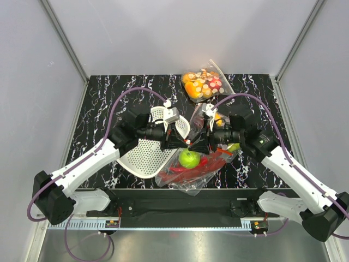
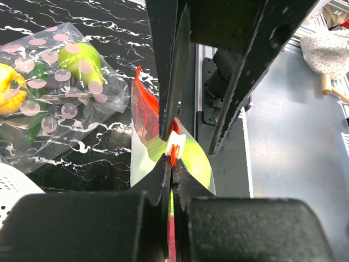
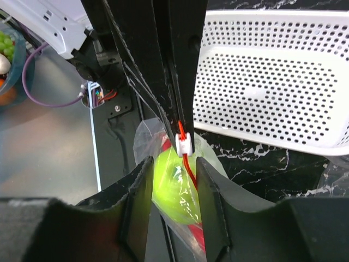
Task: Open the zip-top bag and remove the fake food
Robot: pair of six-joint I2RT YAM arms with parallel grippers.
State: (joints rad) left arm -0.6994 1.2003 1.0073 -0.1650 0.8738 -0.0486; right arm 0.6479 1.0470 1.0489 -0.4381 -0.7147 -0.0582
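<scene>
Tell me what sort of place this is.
Probably a robot lab enclosure: plain grey panels wall in a black marbled table, with a dotted bag of fruit and a white perforated basket as props.

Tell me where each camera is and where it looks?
Top: up behind the arms, looking down at the table; both arms show.
Left wrist: on that arm, facing the right gripper; left gripper shows, shut on the bag.
Right wrist: on that arm, facing the basket; open right gripper shows.
Both wrists see the apple.
</scene>
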